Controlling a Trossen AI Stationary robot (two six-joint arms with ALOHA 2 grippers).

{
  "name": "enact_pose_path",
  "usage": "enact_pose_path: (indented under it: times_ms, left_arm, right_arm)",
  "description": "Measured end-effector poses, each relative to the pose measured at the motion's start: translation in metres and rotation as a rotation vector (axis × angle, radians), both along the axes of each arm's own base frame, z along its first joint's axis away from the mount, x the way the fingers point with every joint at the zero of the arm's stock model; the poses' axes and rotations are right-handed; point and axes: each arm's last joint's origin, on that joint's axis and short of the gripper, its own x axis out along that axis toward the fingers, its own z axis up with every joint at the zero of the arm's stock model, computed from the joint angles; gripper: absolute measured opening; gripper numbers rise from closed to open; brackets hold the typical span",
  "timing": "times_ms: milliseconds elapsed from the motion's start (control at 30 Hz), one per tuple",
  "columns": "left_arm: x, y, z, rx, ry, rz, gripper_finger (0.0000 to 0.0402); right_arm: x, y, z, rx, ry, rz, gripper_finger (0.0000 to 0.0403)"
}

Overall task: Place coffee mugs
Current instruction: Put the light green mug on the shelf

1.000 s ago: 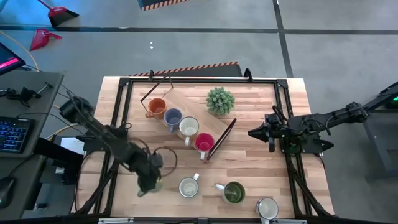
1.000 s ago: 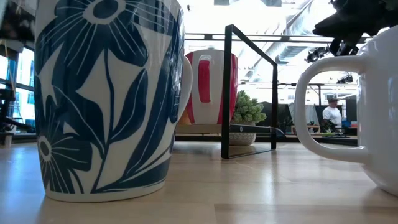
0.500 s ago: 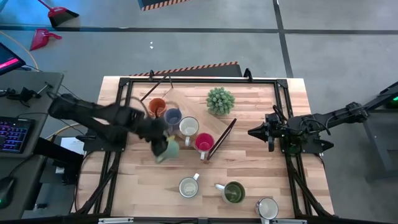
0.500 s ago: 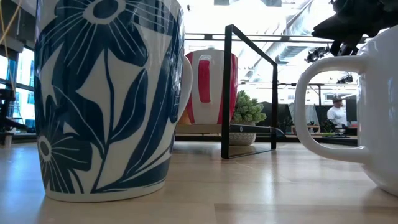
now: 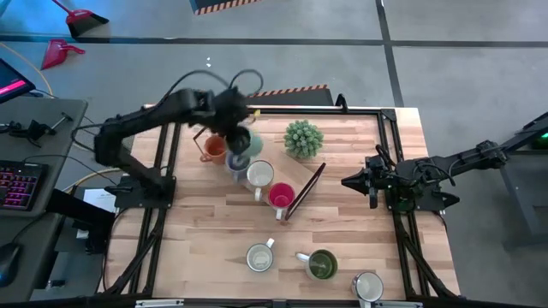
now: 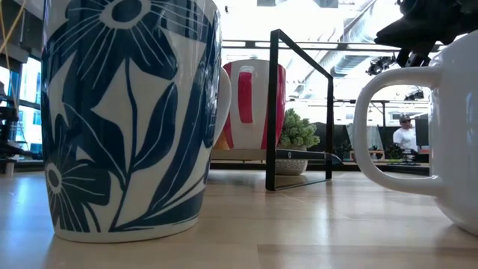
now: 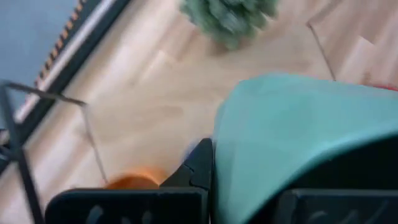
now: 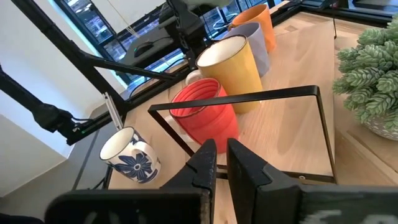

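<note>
Green mug [image 7: 292,130] sat clamped in the left hand [image 5: 239,137] above the far-left rack [image 5: 291,184], presumably to join the 4 mugs [image 5: 248,171] lined there, while the right hand [image 5: 353,181] waited shut at the right.

A robotics lab or workshop: a wooden counter [image 5: 342,231] inside a black metal frame [image 5: 390,162] stands on a grey concrete floor [image 5: 445,77] with hazard-striped tape [image 5: 265,92]. A keyboard [image 5: 19,184] sits at a side desk, and exposed ceiling ducts [image 6: 351,45] run overhead.
</note>
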Motion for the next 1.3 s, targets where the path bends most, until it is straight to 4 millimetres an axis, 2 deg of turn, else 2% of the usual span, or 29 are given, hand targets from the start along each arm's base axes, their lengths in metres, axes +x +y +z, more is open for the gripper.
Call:
enact_pose_path:
  times_ms: [200,500,933,1300]
  left_arm:
    - [0.013,0.048,0.001,0.001,0.065,0.075,0.0009]
    - [0.021,0.094,-0.028,-0.003,0.219,0.079,0.0009]
    - [0.038,0.124,-0.074,0.018,0.394,0.013,0.0009]
    - [0.027,0.134,-0.078,-0.015,0.446,-0.019,0.0009]
  right_arm:
    - [0.0,0.0,0.0,0.0,0.0,0.0,0.0016]
    - [0.0,0.0,0.0,0.0,0.0,0.001,0.0016]
    - [0.0,0.0,0.0,0.0,0.0,0.001,0.0016]
    - [0.0,0.0,0.0,0.0,0.0,0.001,0.0016]
